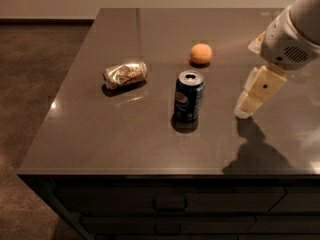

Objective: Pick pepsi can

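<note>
The pepsi can [189, 96] stands upright near the middle of the dark grey countertop [100, 139]. It is dark blue with a silver top and a round red-white-blue logo facing the front. My gripper [246, 109] hangs from the white arm at the right, cream-coloured and pointing down and to the left. Its tip is well above the counter, to the right of the can and apart from it. Nothing is in the gripper.
An orange fruit [201, 53] lies behind the can. A crushed shiny silver-gold can [125, 74] lies on its side to the left. The counter's front edge runs above drawers [170, 202]; brown floor [30, 84] lies to the left.
</note>
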Tool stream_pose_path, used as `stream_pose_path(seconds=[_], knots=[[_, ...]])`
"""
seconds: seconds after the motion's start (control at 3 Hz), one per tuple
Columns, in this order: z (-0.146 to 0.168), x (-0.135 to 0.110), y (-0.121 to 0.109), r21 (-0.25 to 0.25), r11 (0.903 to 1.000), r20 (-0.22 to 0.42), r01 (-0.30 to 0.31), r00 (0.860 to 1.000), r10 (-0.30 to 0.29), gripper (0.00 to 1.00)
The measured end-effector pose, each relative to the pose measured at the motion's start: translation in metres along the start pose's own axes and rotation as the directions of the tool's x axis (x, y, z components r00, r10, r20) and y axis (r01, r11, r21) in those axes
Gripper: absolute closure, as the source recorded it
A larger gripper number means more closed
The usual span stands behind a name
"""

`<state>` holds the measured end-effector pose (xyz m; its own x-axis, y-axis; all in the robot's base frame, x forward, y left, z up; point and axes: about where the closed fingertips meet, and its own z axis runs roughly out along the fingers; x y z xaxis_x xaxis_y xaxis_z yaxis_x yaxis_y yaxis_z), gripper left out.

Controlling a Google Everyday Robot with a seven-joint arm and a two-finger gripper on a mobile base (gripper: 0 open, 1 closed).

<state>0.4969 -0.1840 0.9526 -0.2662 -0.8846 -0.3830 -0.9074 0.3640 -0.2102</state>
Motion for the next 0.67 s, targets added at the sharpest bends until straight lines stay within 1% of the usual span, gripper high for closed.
stream_pose_path(seconds=[0.33, 0.67], knots=[[0.019, -0.019, -0.003, 0.001, 1.0000, 0.057, 0.001, 0.998, -0.001, 0.00], [0.041, -0.040, 0.000, -0.009, 0.9996, 0.105, 0.026, 0.994, -0.025, 0.00]])
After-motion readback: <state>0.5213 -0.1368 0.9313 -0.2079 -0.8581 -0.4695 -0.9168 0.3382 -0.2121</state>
